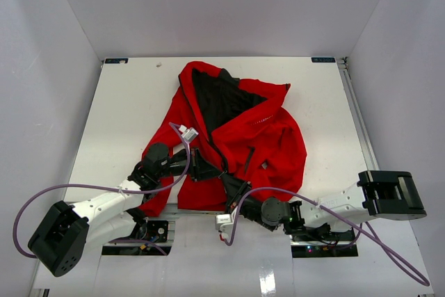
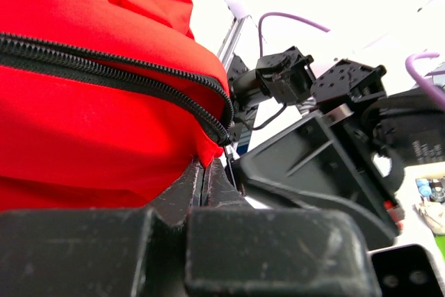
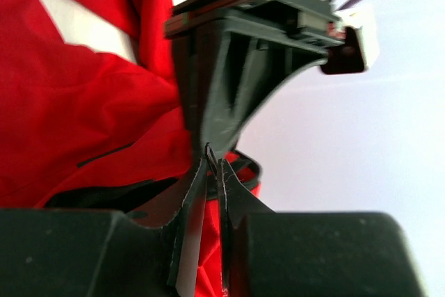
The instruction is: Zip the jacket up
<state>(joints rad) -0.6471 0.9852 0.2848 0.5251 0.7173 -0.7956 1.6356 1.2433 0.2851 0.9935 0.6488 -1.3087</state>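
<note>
The jacket (image 1: 268, 144) lies spread out on the middle of the bench (image 1: 125, 116). Its collar points to the bench's far edge and its hem reaches the bench's near edge. The upper front lies folded back, showing the black lining (image 1: 219, 99). The dark front zipper (image 1: 217, 152) runs from there down toward the bench's near edge. A short dark pocket zip (image 1: 249, 160) and a line of small white lettering (image 1: 261, 120) sit on the chest panel.

Both arms reach in over the middle of the bench's near edge, where the hem lies. The left gripper (image 1: 207, 169) has its jaws fully closed, and they pinch the red cloth of the hem just below the bottom end of the zipper. In the left wrist view the open zipper teeth curve down to that spot.

The right gripper (image 1: 233, 189) meets the left one tip to tip at the same part of the hem. Its jaws are drawn nearly together, with only a thin slit between them and red cloth showing in it. I cannot tell whether they have hold of the cloth.
</note>
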